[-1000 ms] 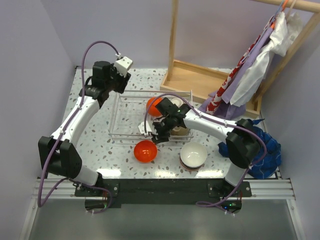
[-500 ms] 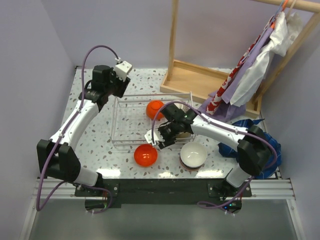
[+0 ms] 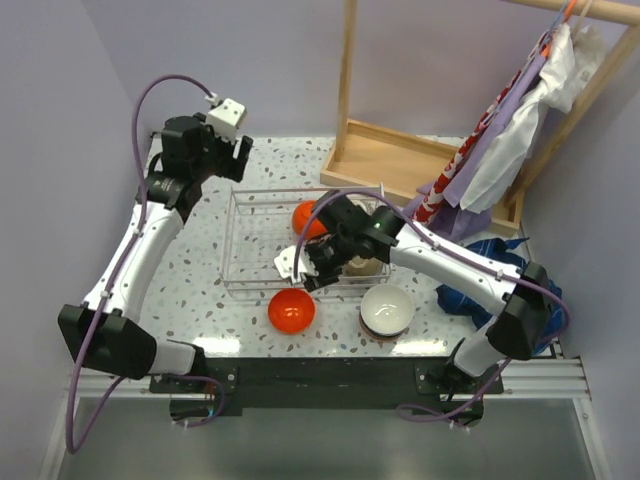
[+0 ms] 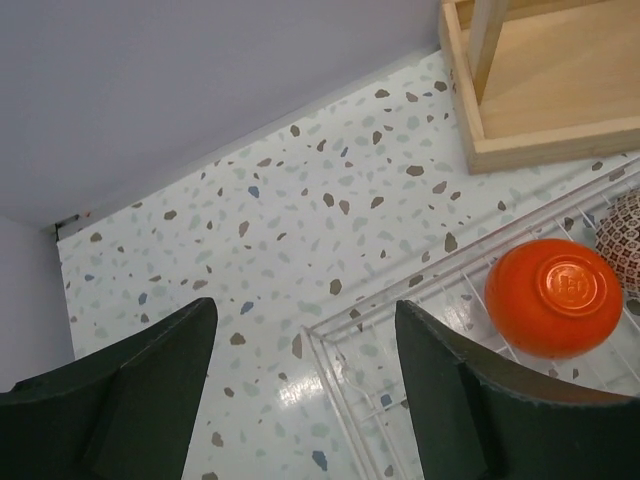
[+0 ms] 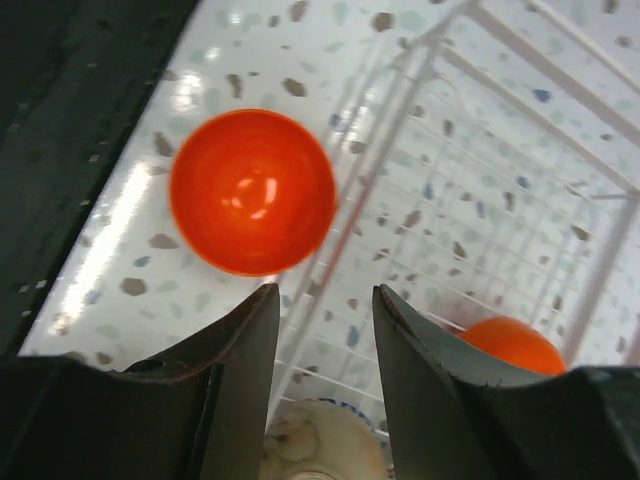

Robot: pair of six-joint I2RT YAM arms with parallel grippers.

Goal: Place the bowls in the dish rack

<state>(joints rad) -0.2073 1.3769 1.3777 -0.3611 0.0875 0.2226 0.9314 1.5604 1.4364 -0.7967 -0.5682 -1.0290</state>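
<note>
Loading underway, not done. The rack [image 3: 255,240] sits mid-surface. One orange bowl [image 3: 308,217] lies upside down in its far part. A tan bowl [image 3: 362,263] seems to sit inside at the near-right corner, half hidden under the right arm. Outside the rack, an orange-red bowl [image 3: 291,309] stands upright by the surface's near edge, just off the rack's near side, w/ a white bowl [image 3: 387,309] to its right.

Left hand [image 4: 302,312] hovers over the rack's far-left corner, fingers spread, empty. Right hand [image 5: 325,295] hangs over the rack's near edge, close to the orange-red bowl. Its fingers are part-way apart and hold nothing.

Prob. next: right hand drops to the orange-red bowl's rim, pinches, and lifts it over the wire into a free spot w/o bumping the bowls inside.
</note>
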